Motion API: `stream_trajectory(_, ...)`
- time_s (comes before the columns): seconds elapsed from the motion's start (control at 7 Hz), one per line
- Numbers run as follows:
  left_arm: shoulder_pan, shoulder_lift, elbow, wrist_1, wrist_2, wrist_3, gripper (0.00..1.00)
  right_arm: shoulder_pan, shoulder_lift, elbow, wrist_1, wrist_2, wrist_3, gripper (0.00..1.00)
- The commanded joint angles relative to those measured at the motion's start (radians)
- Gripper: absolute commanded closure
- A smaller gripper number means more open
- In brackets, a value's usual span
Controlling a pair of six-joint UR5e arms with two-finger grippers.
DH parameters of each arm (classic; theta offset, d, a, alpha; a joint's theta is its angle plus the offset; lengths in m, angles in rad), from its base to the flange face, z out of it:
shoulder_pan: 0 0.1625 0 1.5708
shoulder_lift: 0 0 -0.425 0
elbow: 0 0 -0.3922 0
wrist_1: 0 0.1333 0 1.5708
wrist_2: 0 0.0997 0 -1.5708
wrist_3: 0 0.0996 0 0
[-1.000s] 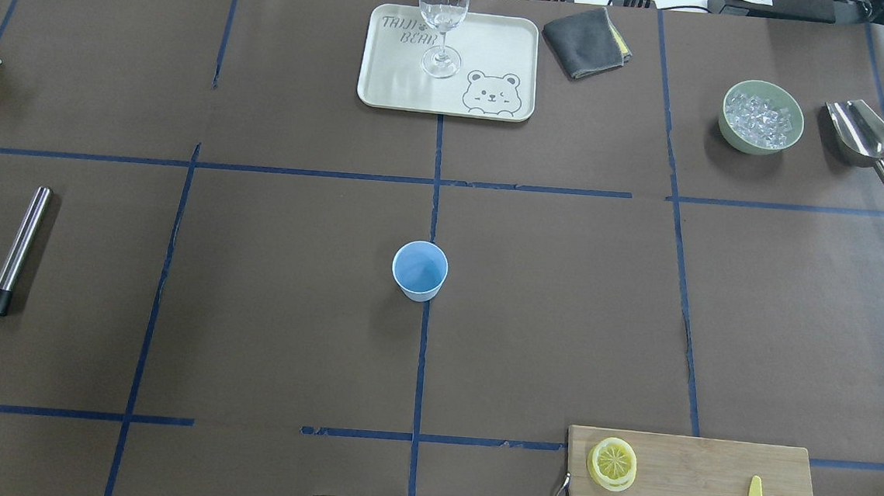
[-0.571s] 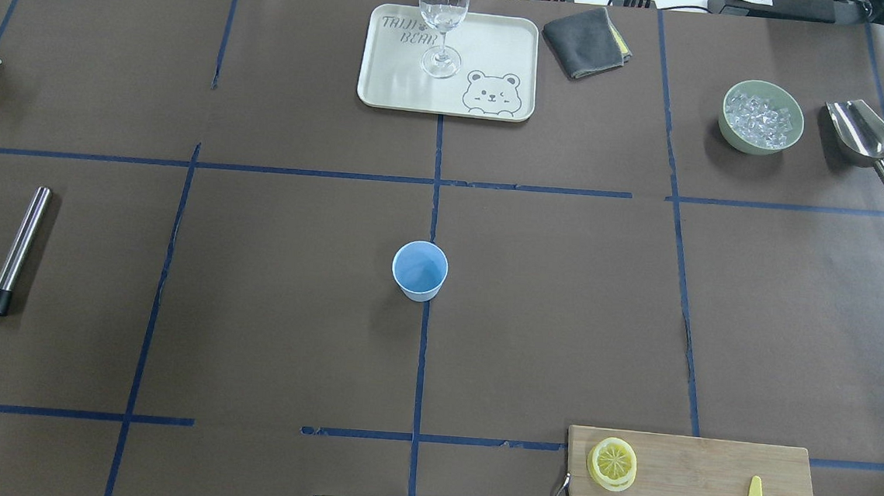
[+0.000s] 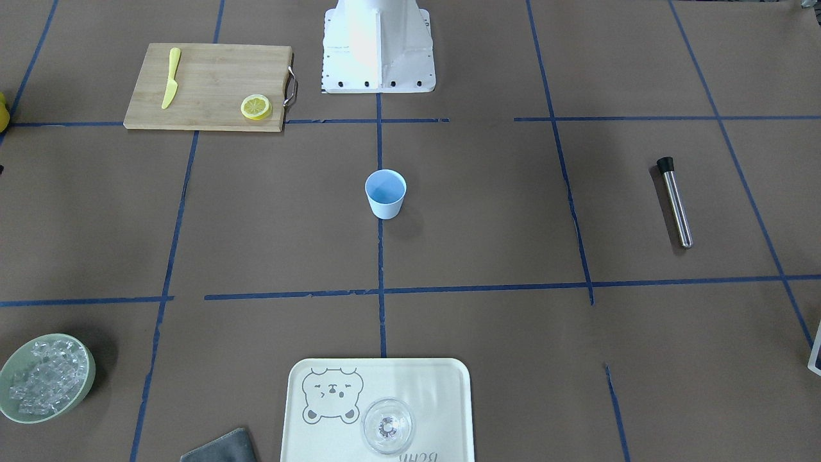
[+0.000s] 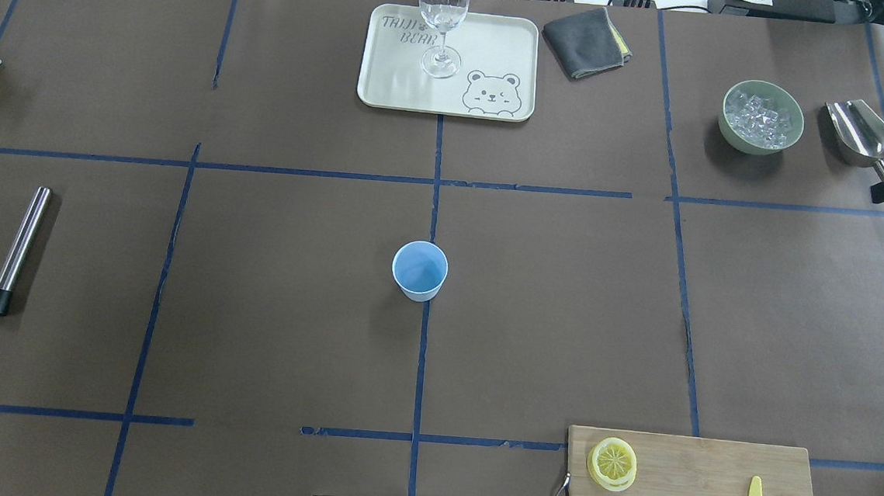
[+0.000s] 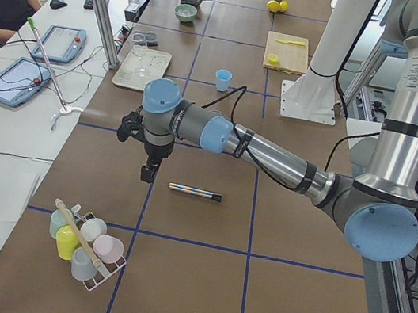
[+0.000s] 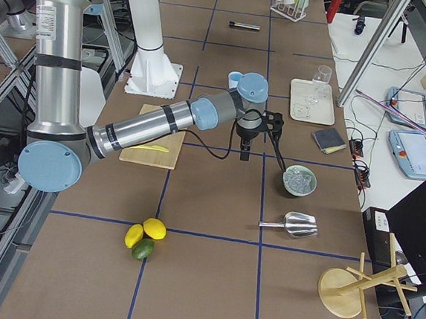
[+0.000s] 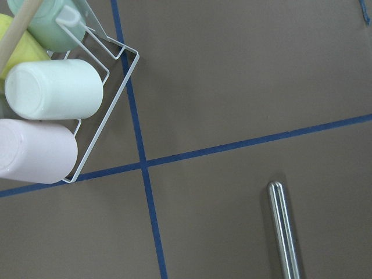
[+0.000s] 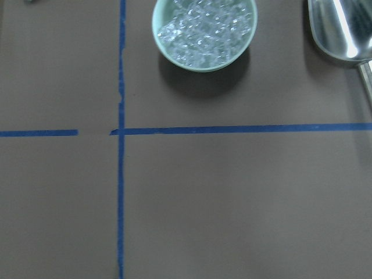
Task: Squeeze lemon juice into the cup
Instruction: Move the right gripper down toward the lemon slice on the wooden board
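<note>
The right gripper (image 6: 243, 153) hangs over bare brown paper near the pale green bowl of ice (image 6: 300, 180); whether its jaws are parted cannot be told. The left gripper (image 5: 146, 172) hovers just beside a steel muddler (image 5: 195, 192), and its state is equally unclear. The lemon (image 4: 613, 463) lies cut face up on the bamboo cutting board (image 4: 705, 484), well apart from the light blue cup (image 4: 419, 270), which stands upright at the table's middle.
</note>
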Motion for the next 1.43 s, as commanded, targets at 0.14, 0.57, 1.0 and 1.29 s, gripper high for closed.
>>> stream_trajectory(0.14, 0.077, -0.003, 0.014, -0.118, 0.007, -0.136, 0.00, -0.269, -0.006, 0.120, 0.056, -0.151, 0.351, 0.00)
stream_trajectory(0.57, 0.171, -0.003, 0.023, -0.210, 0.010, -0.320, 0.00, -0.574, -0.001, 0.244, 0.058, -0.391, 0.678, 0.00)
stream_trajectory(1.0, 0.216, -0.002, 0.126, -0.373, 0.068, -0.393, 0.00, -0.902, -0.003, 0.265, 0.099, -0.658, 0.925, 0.00)
stream_trajectory(1.29, 0.220, -0.009, 0.161, -0.402, 0.076, -0.390, 0.00, -1.100, -0.003, 0.240, 0.101, -0.899, 1.028, 0.00)
